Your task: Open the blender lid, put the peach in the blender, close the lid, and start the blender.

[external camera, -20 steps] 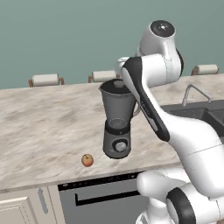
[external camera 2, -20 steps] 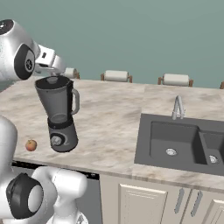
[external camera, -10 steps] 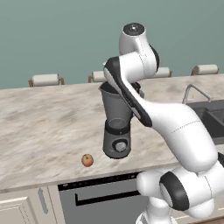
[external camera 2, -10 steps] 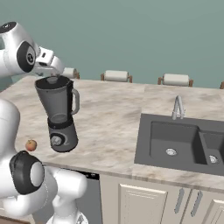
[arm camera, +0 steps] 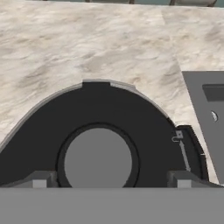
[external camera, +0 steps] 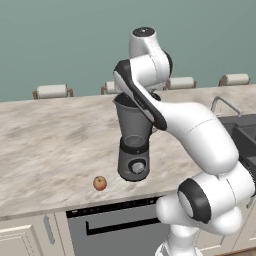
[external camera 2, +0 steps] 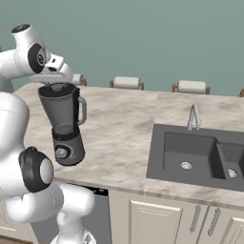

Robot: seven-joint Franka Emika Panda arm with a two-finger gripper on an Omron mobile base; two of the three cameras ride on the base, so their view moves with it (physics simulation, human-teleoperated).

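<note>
A: Marble-patterned beige counter (external camera: 45,145), the largest item, spans the middle of both base views, with a dark sink (external camera 2: 200,155) and its faucet (external camera 2: 193,116) at centre right of the right base view.

B: Next in size?

A: The white arm (external camera: 190,130), rising from the lower right of the left base view and bending over to centre frame. Under its forearm stands the blender (external camera: 133,142): smoky tapered jar on a rounded grey base with a round dial, upright near the counter's front edge. In the right base view it sits left of centre (external camera 2: 64,124), handle toward the sink.

B: The lid?

A: The blender lid (arm camera: 100,127), a dark disc with a grey centre knob, lies on the jar's top across the lower half of the hand view.

B: And the gripper?

A: The gripper (arm camera: 111,181) is directly above the lid; the fingertips (arm camera: 39,180) stand wide apart, one on each side of the knob, clamped on nothing.

B: Smallest?

A: The peach (external camera: 100,183), orange-red, on the counter just lower left of the blender base, near the front edge, apart from it.
</note>
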